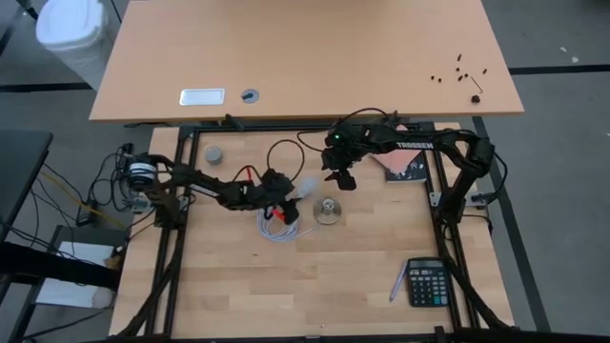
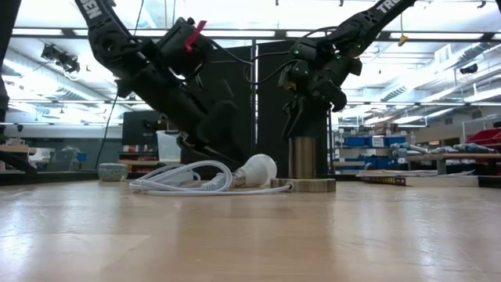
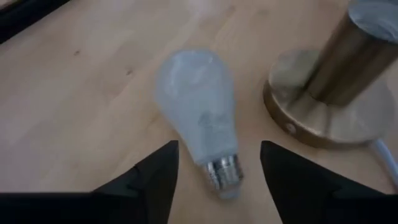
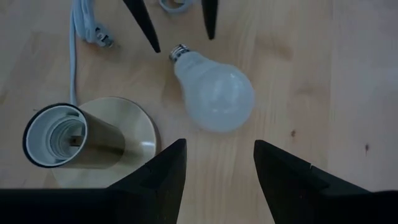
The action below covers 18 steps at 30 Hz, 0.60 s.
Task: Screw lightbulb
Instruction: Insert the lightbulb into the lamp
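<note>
Work table (image 1: 334, 286) of pale wood, one, carrying all items below.

Arms, two. Left gripper (image 3: 217, 163) low over the table, fingers spread apart and empty, one on either side of the screw base without touching it. Right gripper (image 4: 214, 163) raised above the socket, fingers parted and holding nothing.

Calculator (image 1: 428, 282), one, near the front right corner, well apart from the work.

Socket (image 4: 74, 140), one: brass-coloured tube standing upright on a round flat base, mouth open upward, white thread visible inside. White cable (image 1: 276, 227), one, coiled beside it on the left arm's side.

Lightbulb (image 3: 199, 115), one, lying on its side on the table just beside the socket base, not held. Long axis roughly level with the tabletop; silvery screw base toward the left gripper, rounded white dome pointing past the socket and away from those fingers. Left gripper clearly the nearer of the two, fingertips still short of the neck; right gripper above and across from the dome.

Small grey puck (image 1: 213, 154), one, near the far left of the table, apart from everything else.

Judged next requirement: closing on the neck, then tipping the long axis from level to upright, screw base down, over the socket mouth.
</note>
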### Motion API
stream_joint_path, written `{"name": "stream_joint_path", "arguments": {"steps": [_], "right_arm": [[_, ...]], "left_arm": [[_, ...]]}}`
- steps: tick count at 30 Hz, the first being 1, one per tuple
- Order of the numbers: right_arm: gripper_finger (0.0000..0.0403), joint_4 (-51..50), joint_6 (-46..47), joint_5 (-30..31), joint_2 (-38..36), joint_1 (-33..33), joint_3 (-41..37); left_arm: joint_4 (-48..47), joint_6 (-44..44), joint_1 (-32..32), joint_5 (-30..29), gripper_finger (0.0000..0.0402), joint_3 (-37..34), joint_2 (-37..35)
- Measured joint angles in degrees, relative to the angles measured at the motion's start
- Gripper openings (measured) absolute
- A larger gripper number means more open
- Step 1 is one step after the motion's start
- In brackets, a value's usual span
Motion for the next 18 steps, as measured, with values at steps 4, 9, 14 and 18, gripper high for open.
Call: {"name": "stream_joint_path", "arguments": {"steps": [4, 9, 14, 18], "right_arm": [[0.0197, 0.46, 0.47, -0.57, 0.0, 0.09, 0.0], [0.0197, 0.59, 0.65, -0.83, 0.0, 0.6, 0.0], [0.0197, 0.63, 0.64, -0.83, 0.0, 0.66, 0.0], [0.0197, 0.85, 0.66, -0.83, 0.0, 0.66, 0.0]], "left_arm": [[2.71, -0.06, 1.77, 0.92, 0.0243, 0.08, 2.91], [4.0, -1.56, 3.78, 2.3, 0.0243, 0.73, 5.71], [4.07, -1.17, 3.93, 2.31, 0.0243, 1.65, 6.15], [5.09, 1.6, 3.95, 1.91, 0.0243, 2.1, 6.15]]}}
